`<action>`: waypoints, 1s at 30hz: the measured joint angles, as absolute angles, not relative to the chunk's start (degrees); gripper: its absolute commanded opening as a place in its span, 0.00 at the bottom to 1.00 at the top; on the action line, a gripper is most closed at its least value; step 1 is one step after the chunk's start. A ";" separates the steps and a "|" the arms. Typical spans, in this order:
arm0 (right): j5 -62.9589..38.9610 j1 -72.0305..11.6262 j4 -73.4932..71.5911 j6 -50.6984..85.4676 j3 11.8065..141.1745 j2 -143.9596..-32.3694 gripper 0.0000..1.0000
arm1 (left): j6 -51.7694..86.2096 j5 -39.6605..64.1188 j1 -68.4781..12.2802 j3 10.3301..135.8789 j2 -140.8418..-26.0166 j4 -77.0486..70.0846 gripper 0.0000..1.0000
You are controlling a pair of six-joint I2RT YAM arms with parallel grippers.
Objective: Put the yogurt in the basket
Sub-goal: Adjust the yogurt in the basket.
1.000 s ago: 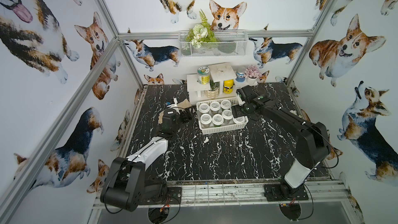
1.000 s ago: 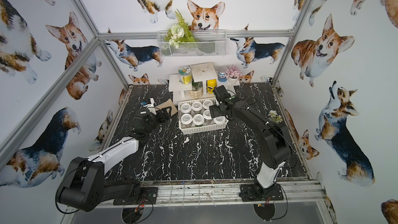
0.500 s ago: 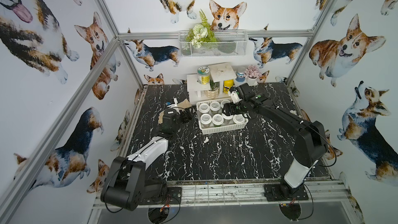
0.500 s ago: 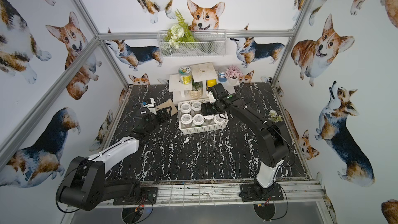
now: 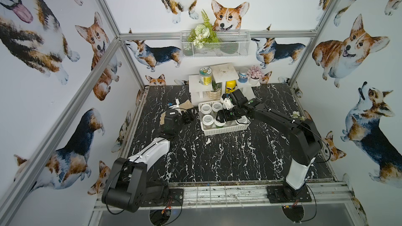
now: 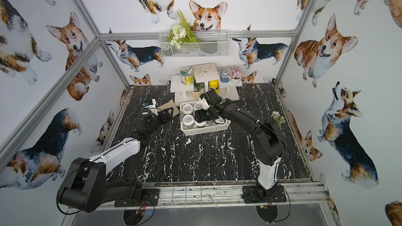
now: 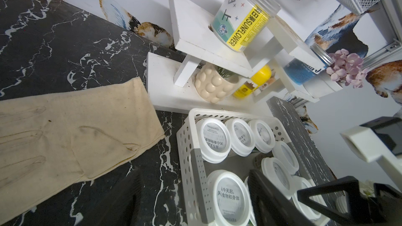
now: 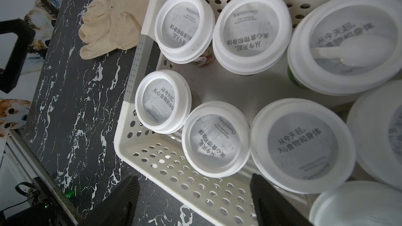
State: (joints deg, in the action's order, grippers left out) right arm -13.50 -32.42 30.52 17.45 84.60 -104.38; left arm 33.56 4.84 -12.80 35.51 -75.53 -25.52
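White basket near my table's back edge holds yogurt; right gripper (hovering above) and left gripper gape empty.

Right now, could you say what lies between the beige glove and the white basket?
Bare marble tabletop, a narrow strip, separates glove and basket; the left wrist view shows it.

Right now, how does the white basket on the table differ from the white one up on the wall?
The plastic basket has solid walls punched with round holes; the wire basket is open mesh. The plastic one sits on the black table; the wire one hangs on the back wall. The plastic one holds white-lidded yogurt jars; the wire one holds flowers. Both are white and rectangular.
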 measured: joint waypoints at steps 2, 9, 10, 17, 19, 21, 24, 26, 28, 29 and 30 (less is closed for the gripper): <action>-13.52 -32.60 29.85 17.45 84.53 -104.88 0.86 | 33.56 4.84 -12.80 35.51 -75.53 -25.52 0.82; -13.52 -32.60 28.95 17.61 84.01 -106.24 0.86 | 33.54 4.84 -12.80 35.51 -75.53 -25.52 0.82; -13.52 -32.60 28.93 17.61 84.01 -106.39 0.86 | 33.54 4.84 -12.80 35.51 -75.53 -25.52 0.82; -13.43 -32.60 28.47 17.61 83.79 -107.42 0.86 | 33.54 4.84 -12.80 35.51 -75.53 -25.52 0.82; -13.34 -32.60 28.29 17.61 83.48 -107.57 0.86 | 33.52 4.84 -12.80 35.51 -75.53 -25.52 0.82; -13.21 -32.60 28.03 17.61 83.33 -107.66 0.86 | 33.52 4.84 -12.80 35.51 -75.53 -25.52 0.82; -12.32 -32.62 27.29 17.54 83.26 -108.03 0.86 | 33.52 4.84 -12.80 35.51 -75.53 -25.52 0.82; -12.19 -32.60 27.20 17.47 83.26 -108.31 0.86 | 33.54 4.84 -12.80 35.51 -75.53 -25.52 0.82; -12.19 -32.62 27.05 17.45 83.24 -108.73 0.85 | 33.54 4.84 -12.80 35.51 -75.53 -25.52 0.82; -12.19 -32.62 26.94 17.43 83.22 -108.90 0.85 | 33.52 4.84 -12.80 35.51 -75.53 -25.52 0.82; -12.19 -32.62 26.94 17.43 83.20 -109.06 0.85 | 33.54 4.84 -12.80 35.51 -75.53 -25.52 0.81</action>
